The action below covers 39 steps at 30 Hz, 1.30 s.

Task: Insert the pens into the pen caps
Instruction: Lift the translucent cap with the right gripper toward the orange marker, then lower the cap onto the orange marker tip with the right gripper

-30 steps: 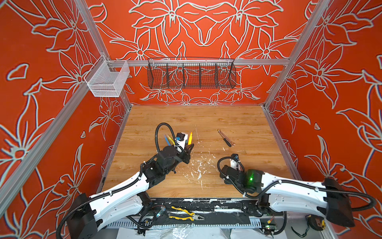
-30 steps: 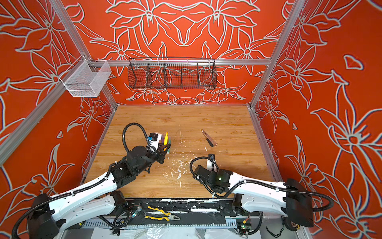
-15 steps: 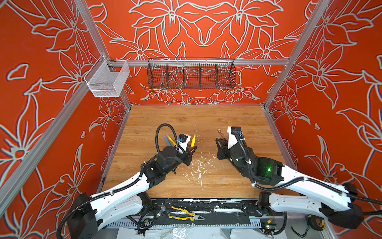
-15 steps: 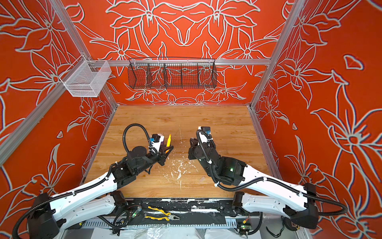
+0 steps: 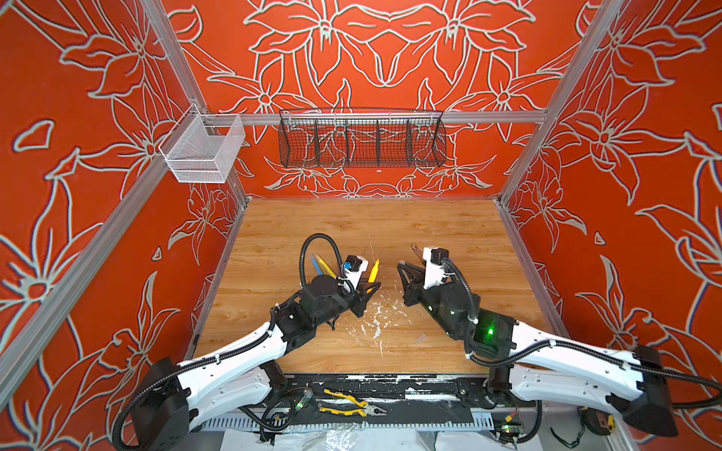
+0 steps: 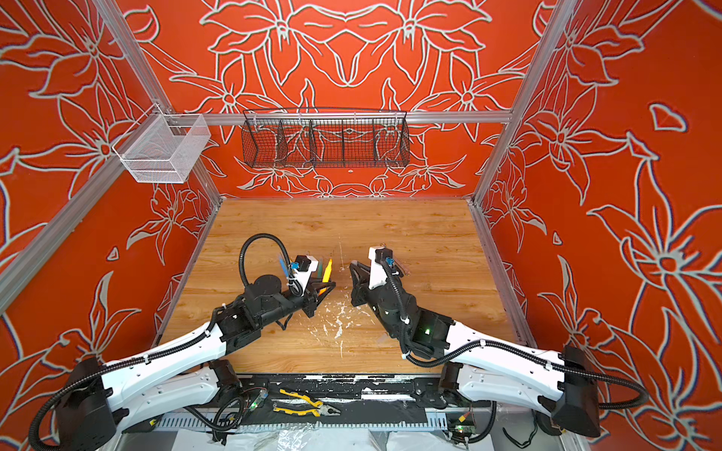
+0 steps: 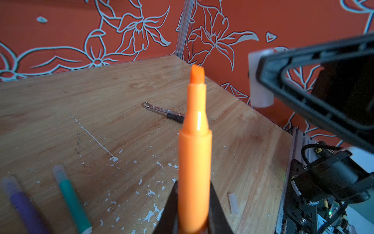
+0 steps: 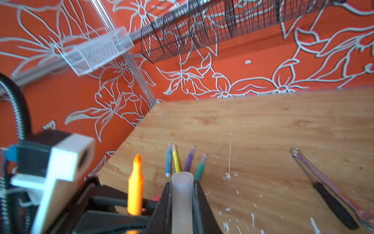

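My left gripper is shut on the orange pen, whose bare felt tip points up and away from the jaws. In both top views that pen faces my right gripper. My right gripper is shut on a clear pen cap, open end outward, a short gap from the orange pen. Blue, yellow, purple and green pens lie side by side on the wood behind. One loose pen cap lies on the table.
A dark-handled metal tool lies on the wood at the right. White paint flecks cover the front middle. Yellow-handled pliers rest on the front rail. A black wire basket and a white mesh basket hang on the walls.
My right arm lifted from low at the table's front and swung up and back to face the left gripper, cap in its jaws. The left gripper edged right with the orange pen.
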Each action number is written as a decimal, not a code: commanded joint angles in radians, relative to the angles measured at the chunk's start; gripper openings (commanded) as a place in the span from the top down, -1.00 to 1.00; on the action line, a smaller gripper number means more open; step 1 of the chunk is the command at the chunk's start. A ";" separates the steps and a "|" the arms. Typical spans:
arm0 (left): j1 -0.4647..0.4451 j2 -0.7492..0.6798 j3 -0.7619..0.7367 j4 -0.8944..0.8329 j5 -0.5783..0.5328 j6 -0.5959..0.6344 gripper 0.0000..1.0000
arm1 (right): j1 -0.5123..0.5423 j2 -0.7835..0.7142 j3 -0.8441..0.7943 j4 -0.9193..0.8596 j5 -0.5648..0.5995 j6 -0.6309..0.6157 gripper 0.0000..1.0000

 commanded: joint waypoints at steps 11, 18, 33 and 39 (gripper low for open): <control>-0.004 0.002 0.019 0.034 0.085 0.011 1.00 | -0.020 0.032 -0.044 0.314 -0.136 -0.047 0.85; -0.011 0.002 0.022 0.035 0.118 0.017 1.00 | -0.029 0.061 -0.036 0.332 -0.175 -0.031 0.91; -0.015 0.002 0.016 0.040 0.106 0.018 1.00 | -0.078 0.129 -0.044 0.373 -0.216 0.043 0.98; -0.015 -0.030 0.010 0.040 0.071 0.016 1.00 | -0.080 0.166 -0.060 0.426 -0.253 0.080 0.98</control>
